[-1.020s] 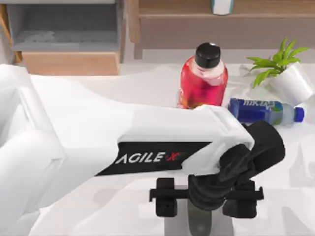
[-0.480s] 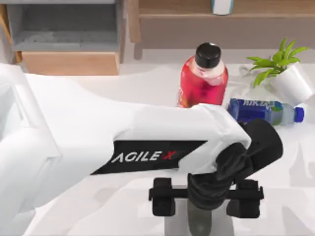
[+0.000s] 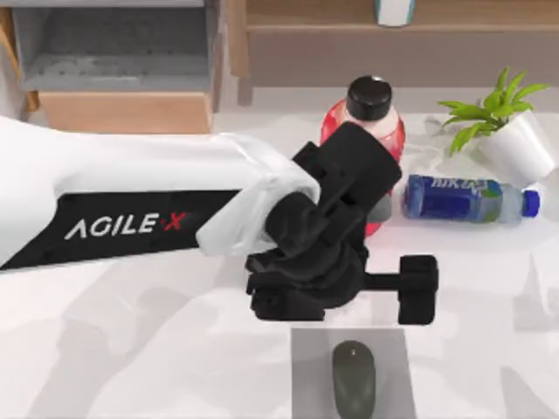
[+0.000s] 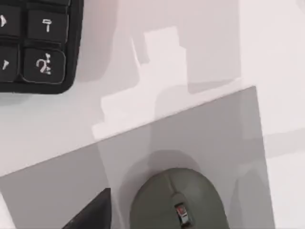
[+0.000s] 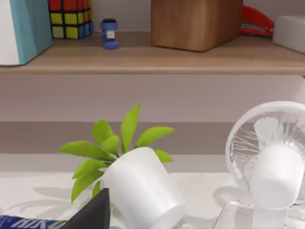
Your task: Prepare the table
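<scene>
Tabletop (image 3: 131,349): broad, plain white, spanning the scene from left to right and carrying every item below. Left arm (image 3: 131,201): white AgileX, reaching in from the left across the tabletop's middle. Shelf unit (image 3: 122,112): light wood with grey compartments, along the far edge. Left gripper (image 3: 349,292): black, poised over the tabletop just far of the mat, jaws released and spread wide, grasping nothing. Red bottle (image 3: 391,140): upright, black cap, far of the left gripper and partly hidden behind it. Fan (image 5: 271,162): white, caged, beside the plant in the right wrist view. Potted plant (image 3: 520,148): white pot, tilted, green leaves, far right. Blue bottle (image 3: 458,198): lying on its side, between the red bottle and the pot. Mat (image 3: 393,367): grey, square, at the near edge. Mouse (image 3: 354,388): dark grey, resting on the mat. Calculator (image 4: 33,43): black, corner only, near the mat. Right gripper (image 5: 93,214): close by the potted plant; jaws' state cannot be told.
</scene>
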Robot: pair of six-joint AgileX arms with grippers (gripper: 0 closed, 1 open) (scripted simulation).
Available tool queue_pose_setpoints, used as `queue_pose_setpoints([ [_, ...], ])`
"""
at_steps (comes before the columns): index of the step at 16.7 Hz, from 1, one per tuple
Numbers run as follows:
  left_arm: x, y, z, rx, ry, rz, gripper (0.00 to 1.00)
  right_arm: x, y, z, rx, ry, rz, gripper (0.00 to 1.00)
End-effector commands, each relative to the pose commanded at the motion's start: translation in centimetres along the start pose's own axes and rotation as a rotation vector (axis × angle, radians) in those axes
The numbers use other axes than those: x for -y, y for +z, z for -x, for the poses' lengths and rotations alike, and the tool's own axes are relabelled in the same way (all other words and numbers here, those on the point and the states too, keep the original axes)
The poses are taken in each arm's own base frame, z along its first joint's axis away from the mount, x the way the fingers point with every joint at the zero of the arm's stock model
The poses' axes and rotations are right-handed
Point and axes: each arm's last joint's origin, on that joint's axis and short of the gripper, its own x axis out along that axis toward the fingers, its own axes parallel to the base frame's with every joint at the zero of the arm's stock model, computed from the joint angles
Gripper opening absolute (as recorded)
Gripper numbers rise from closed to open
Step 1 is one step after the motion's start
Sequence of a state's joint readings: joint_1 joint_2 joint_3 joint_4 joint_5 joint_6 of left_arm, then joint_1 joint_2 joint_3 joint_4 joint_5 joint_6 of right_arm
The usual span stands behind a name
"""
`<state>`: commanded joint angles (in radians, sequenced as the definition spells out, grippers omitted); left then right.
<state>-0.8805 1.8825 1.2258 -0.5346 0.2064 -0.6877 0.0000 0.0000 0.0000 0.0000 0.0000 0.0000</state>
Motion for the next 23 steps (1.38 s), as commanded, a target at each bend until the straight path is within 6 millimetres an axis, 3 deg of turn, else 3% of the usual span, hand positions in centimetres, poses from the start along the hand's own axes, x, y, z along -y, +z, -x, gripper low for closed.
queue_pose_setpoints([
  [4,-6.0,3.5,2.1,0.224,-0.197,-0.205,1.0,0.0,0.0,0.0,0.0,0.0,0.0,1.0],
  [7,-13.1,4.8,2.6,0.435,-0.215,-0.392,1.0,0.0,0.0,0.0,0.0,0.0,0.0,1.0],
  [9,-18.2,4.5,2.8,0.575,-0.163,-0.531,1.0,0.0,0.0,0.0,0.0,0.0,0.0,1.0],
  [12,-25.0,2.9,4.4,0.807,0.025,-0.791,1.0,0.0,0.0,0.0,0.0,0.0,0.0,1.0],
  [16,-33.0,-1.0,8.6,1.034,0.525,-1.16,1.0,0.0,0.0,0.0,0.0,0.0,0.0,1.0],
  [20,-38.7,-6.8,11.4,0.973,1.047,-1.354,1.0,0.0,0.0,0.0,0.0,0.0,0.0,1.0],
  [23,-41.7,-9.4,12.5,0.84,1.322,-1.395,1.0,0.0,0.0,0.0,0.0,0.0,0.0,1.0],
])
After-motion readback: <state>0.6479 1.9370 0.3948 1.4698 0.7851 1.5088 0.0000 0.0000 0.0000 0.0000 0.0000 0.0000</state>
